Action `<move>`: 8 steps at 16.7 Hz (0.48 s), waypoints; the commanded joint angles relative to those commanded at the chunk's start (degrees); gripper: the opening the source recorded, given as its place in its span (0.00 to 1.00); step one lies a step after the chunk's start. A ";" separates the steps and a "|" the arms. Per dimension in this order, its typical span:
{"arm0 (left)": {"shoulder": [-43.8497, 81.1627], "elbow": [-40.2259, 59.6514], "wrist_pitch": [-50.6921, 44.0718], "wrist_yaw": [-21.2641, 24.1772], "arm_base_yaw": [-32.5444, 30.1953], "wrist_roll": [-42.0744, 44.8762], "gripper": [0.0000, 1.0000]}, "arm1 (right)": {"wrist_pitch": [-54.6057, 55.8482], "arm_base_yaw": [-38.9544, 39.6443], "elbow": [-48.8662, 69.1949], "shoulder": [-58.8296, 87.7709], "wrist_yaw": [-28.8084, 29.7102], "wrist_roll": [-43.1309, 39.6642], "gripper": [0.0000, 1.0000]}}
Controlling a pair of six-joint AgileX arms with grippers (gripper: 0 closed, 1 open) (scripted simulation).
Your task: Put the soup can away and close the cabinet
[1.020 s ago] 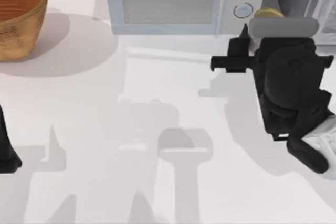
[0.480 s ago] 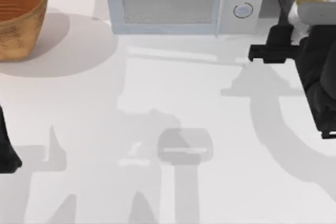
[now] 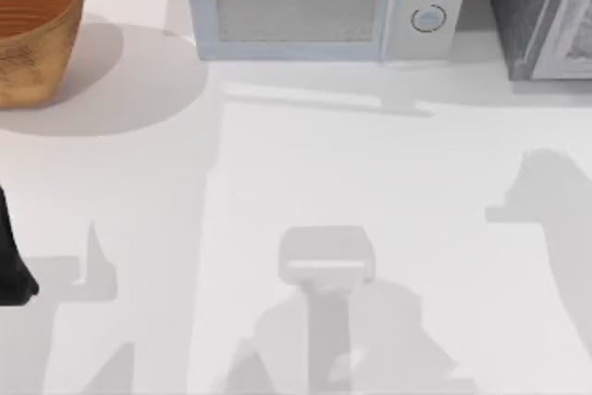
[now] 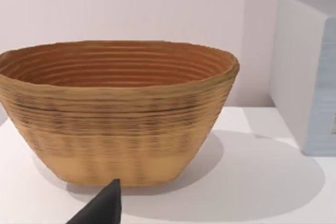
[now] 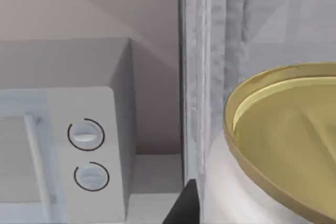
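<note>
Looking down at the table [image 3: 305, 173], you see only the shadow of your right arm near its right edge; a second ago that arm stood over the table just in front of the microwave [image 3: 324, 2], and half a second ago it was already sliding to the right. So the arm has carried its load toward the cabinet [image 3: 536, 11] at the far right corner, whose door [image 3: 572, 25] stands ajar. This means, I judge, that the first half of the task is almost done and the closing of the door is not yet begun.

In the right wrist view the cabinet's frame [image 5: 202, 66] is directly ahead and the soup can [image 5: 278, 145] sits very close to the camera, its gold top tilted toward you, with one dark finger [image 5: 184, 205] beside it. From this I believe the right gripper is clenched around the soup can, though the second finger is hidden.

The basket [image 3: 32, 25] at the far left has not moved. Your left arm [image 3: 11, 265] is parked at the left edge as before; one fingertip [image 4: 102, 208] shows in its wrist view, and you cannot tell how the pincer stands.
</note>
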 joint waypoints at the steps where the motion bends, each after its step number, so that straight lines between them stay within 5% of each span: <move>1: 0.00 0.00 0.00 0.00 0.00 0.00 1.00 | -2.78 -2.07 -2.13 -5.17 -2.06 -0.30 0.00; 8: 0.00 0.00 0.00 0.00 0.00 0.00 1.00 | -18.78 -13.98 -14.36 -34.41 -14.26 -1.97 0.00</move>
